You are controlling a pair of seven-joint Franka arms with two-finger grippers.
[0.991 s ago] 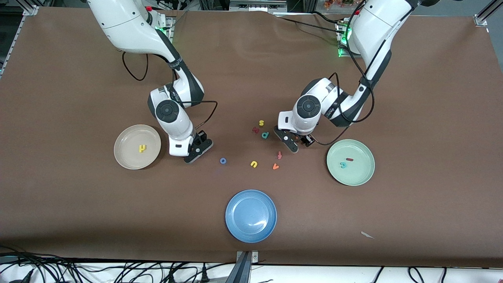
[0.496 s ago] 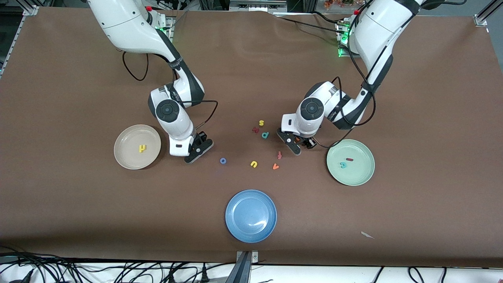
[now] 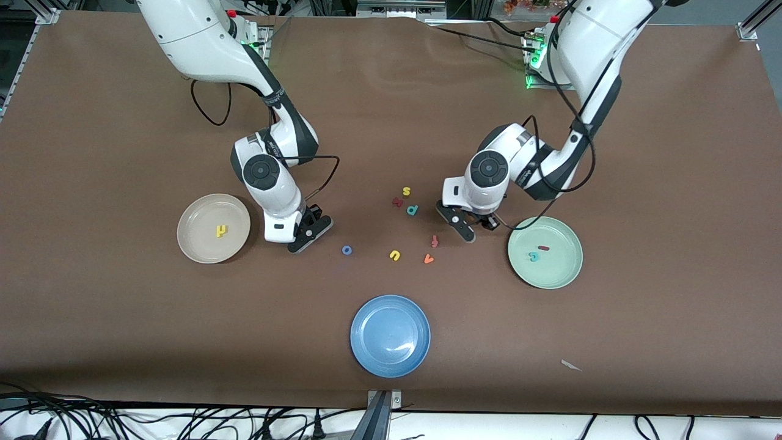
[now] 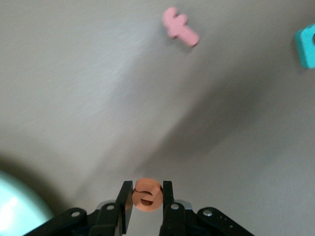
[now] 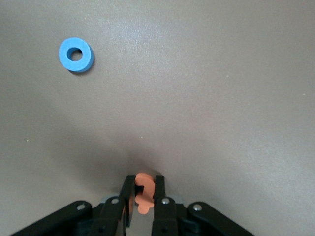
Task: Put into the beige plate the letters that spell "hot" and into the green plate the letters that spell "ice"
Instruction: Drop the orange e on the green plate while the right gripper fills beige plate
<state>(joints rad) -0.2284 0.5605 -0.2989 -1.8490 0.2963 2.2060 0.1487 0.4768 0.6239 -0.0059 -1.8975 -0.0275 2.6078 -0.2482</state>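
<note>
From the front view both held letters are hidden; the wrist views show them — left hand (image 4: pixel 147 196) pinching the small orange foam e (image 4: pixel 147 194), right hand (image 5: pixel 144 194) pinching the small orange foam t (image 5: pixel 143 192).

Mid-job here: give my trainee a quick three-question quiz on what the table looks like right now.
1. True or false: the blue o lies on the table, outside every plate.
2. What does the left gripper hold? A nothing; B orange e; C a green letter.
3. Fill in: the green plate holds ___ letters.
Key: 1 true; 2 B; 3 two.
</note>
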